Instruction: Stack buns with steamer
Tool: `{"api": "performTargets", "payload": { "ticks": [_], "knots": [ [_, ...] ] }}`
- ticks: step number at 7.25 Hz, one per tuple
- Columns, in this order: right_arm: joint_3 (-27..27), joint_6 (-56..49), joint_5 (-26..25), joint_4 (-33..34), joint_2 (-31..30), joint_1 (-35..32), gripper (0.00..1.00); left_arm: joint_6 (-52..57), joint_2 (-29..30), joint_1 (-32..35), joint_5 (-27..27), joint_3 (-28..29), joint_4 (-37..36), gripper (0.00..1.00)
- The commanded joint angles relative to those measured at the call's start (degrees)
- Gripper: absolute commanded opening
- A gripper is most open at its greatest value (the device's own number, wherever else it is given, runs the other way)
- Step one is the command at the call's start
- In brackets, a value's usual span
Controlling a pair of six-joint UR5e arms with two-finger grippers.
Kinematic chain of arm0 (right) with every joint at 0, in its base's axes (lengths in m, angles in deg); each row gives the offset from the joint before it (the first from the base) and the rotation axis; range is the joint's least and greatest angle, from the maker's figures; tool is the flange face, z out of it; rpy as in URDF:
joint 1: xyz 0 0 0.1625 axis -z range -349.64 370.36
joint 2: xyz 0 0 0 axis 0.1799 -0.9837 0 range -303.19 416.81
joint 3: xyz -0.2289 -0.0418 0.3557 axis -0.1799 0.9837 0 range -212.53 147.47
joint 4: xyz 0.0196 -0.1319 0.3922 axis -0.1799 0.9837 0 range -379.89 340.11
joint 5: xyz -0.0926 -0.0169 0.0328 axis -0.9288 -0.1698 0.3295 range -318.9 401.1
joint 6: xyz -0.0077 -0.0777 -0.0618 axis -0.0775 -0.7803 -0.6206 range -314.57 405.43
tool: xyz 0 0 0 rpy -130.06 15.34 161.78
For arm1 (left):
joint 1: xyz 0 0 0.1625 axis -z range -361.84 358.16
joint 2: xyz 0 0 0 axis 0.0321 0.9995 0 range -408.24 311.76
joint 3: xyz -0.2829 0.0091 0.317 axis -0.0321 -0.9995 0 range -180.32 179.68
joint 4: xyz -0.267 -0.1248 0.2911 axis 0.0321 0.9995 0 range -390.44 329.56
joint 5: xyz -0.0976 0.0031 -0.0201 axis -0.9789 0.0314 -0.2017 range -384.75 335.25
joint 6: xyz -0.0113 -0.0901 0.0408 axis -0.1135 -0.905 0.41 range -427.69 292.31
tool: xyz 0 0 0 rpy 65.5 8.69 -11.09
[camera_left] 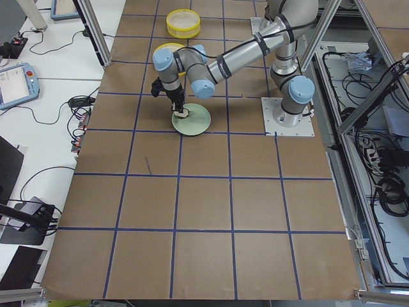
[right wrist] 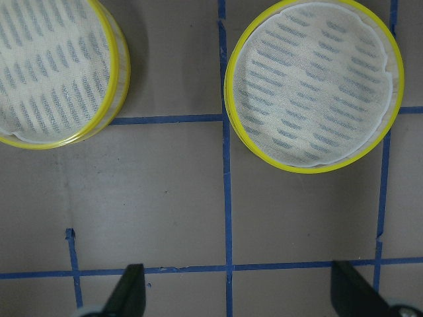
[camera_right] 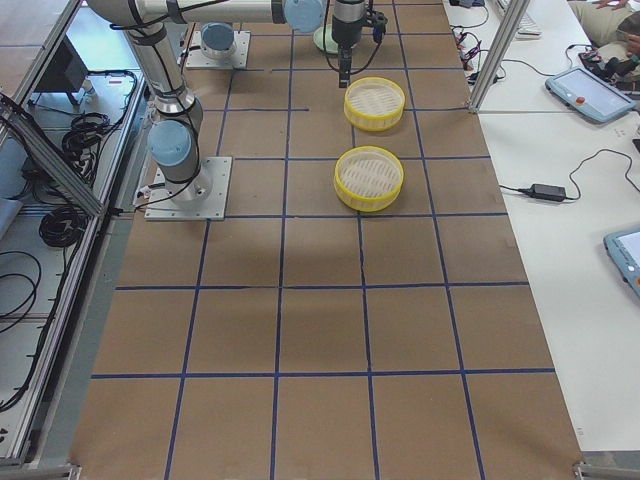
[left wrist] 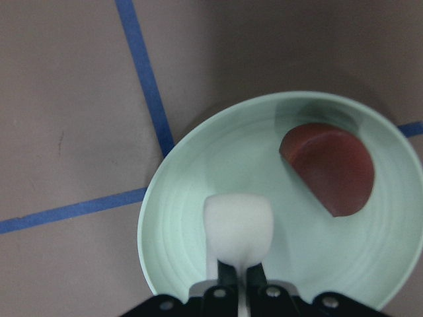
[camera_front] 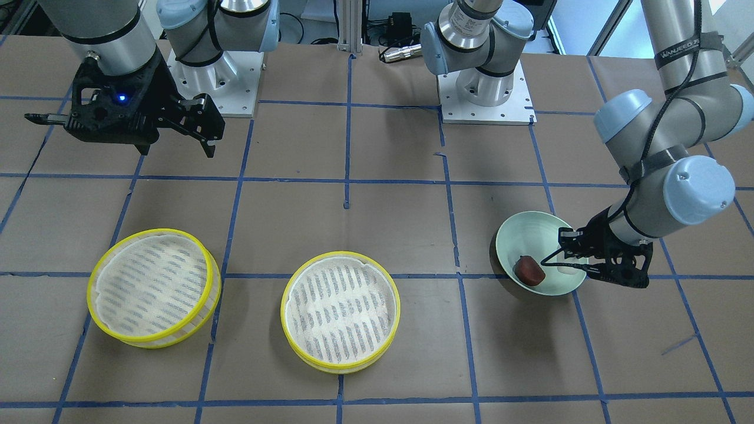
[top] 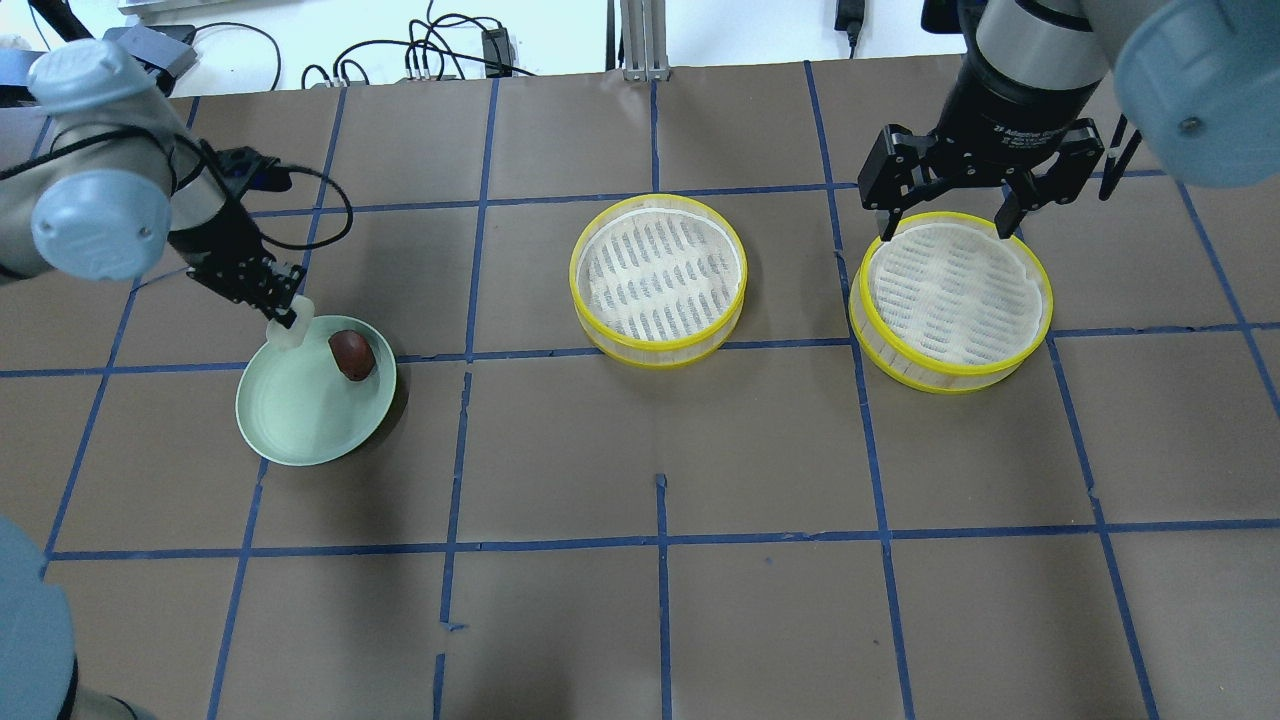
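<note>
So in the overhead view the left gripper (top: 286, 318) sits at the left of the frame, right at the upper-left rim of the plate (top: 300, 435). It's pinched narrow on the white bun (top: 291, 328). The wrist cam shows it nicely: both fingers (left wrist: 228, 274) clamp the bun's near end, and the white bun (left wrist: 238, 221) sits over the plate's lower middle. Can't tell if it's touching the plate or just off it.

The brown bun (top: 351, 354) lies on the plate too, near its upper-right rim, close to the white one but not touching. In the left wrist cam it's at the upper right of the frame (left wrist: 328, 168).

The right gripper (top: 945, 218) is at the upper right of the overhead frame, jaws spread wide and holding nothing, hanging over the far edge of the right steamer (top: 940, 380). Its wrist cam shows the two fingers (right wrist: 129, 290) far apart at the bottom corners.

The middle steamer (top: 650, 355) sits at center frame. Both have yellow rims and a white mesh liner, and they're near each other but apart.
</note>
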Motion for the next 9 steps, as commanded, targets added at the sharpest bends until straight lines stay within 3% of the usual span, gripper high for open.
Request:
{"api": "performTargets", "payload": {
  "ticks": [1, 3, 5, 6, 7, 8, 9],
  "knots": [
    [-1.9, -4.4, -0.8, 1.1, 0.3, 4.7, 1.0, -15.9, 2.6, 10.1, -5.1, 6.7, 2.8, 0.11],
    [-3.1, -12.4, 0.0, 1.9, 1.1, 16.4, 1.0, -30.6, 4.8, 18.6, -11.5, 8.7, -2.3, 0.12],
    [-9.8, -17.8, -0.1, 17.5, 6.0, 21.0, 1.0, -40.2, 9.9, 24.9, -12.9, 11.1, -6.7, 0.12],
    [-11.9, -21.9, -0.1, 22.8, 8.1, 22.3, 1.0, -43.8, 11.2, 26.6, -13.9, 11.1, -11.8, 0.12],
    [-12.0, -25.6, 0.8, 24.0, 10.1, 25.6, 1.0, -44.9, 11.7, 27.1, -14.5, 11.4, -12.4, 0.13],
    [-12.1, -27.1, 4.4, 27.2, 13.0, 27.1, 1.0, -45.6, 11.9, 27.5, -14.5, 11.4, -12.6, 0.16],
    [-13.5, -28.6, 5.0, 29.1, 15.2, 27.4, 1.0, -46.1, 12.6, 28.7, -14.4, 11.4, -13.1, 0.28]
  ]
}}
